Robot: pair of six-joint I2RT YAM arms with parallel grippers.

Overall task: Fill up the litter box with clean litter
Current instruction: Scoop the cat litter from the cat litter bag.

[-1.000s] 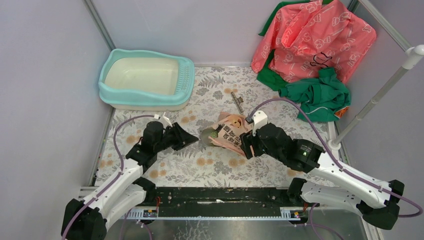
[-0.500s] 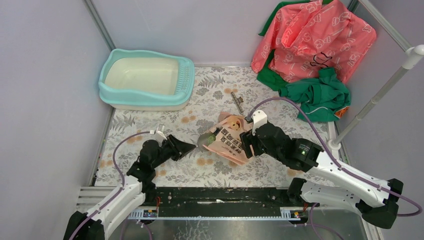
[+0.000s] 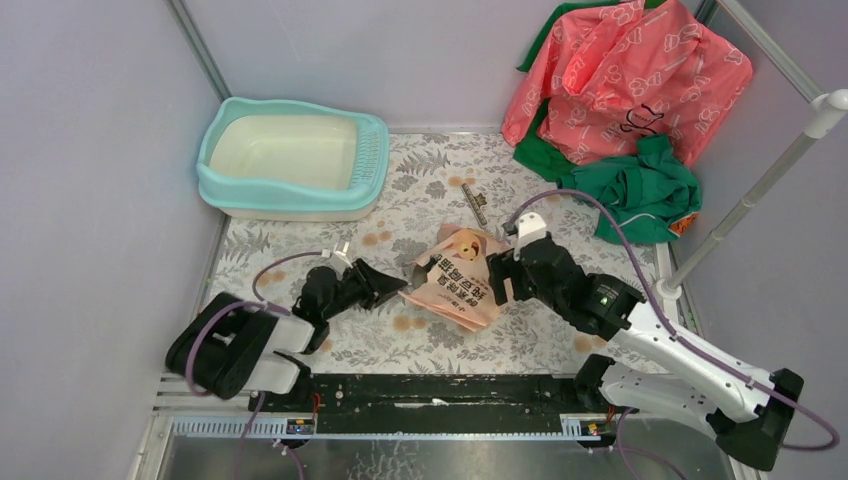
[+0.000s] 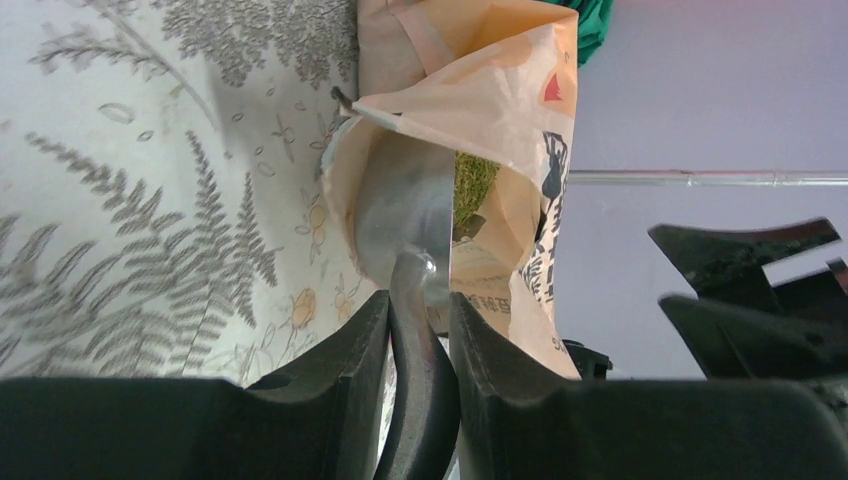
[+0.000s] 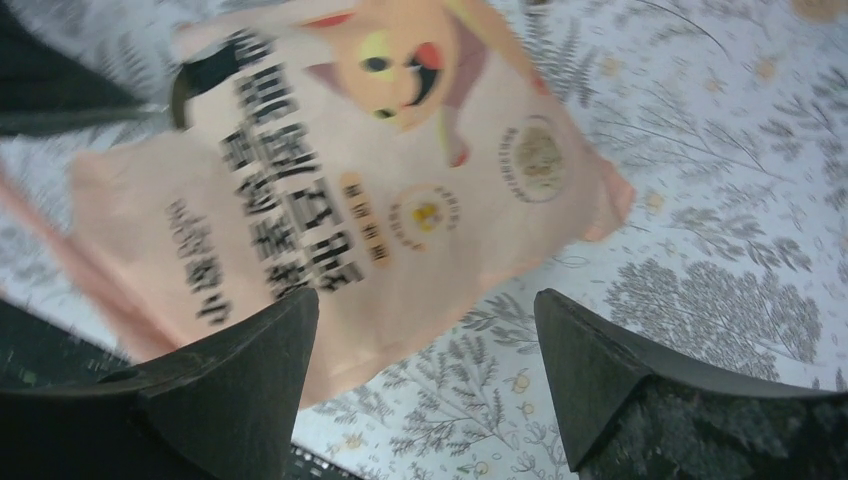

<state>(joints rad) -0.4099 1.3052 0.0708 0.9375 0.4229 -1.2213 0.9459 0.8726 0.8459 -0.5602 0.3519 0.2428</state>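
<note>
Since the earlier frame, your left elbow has swung away from the near edge, and the left gripper (image 3: 385, 283) has advanced right to the mouth of the bag (image 3: 455, 282). The right gripper (image 3: 497, 287) has spread its jaws wider.

Check the left wrist view: the left gripper is clamped on the handle of the grey scoop (image 4: 400, 215). The scoop bowl sits inside the open bag mouth, and green litter (image 4: 475, 185) shows just beyond the bowl, inside the bag.

Check the right wrist view: the right gripper stands with its jaws well apart above the printed face of the bag, which lies on the floral mat (image 3: 420, 190).

Note that the litter box (image 3: 280, 195) stands at the far left corner, well apart from the bag. Its cream pan shows bare plastic.
</note>
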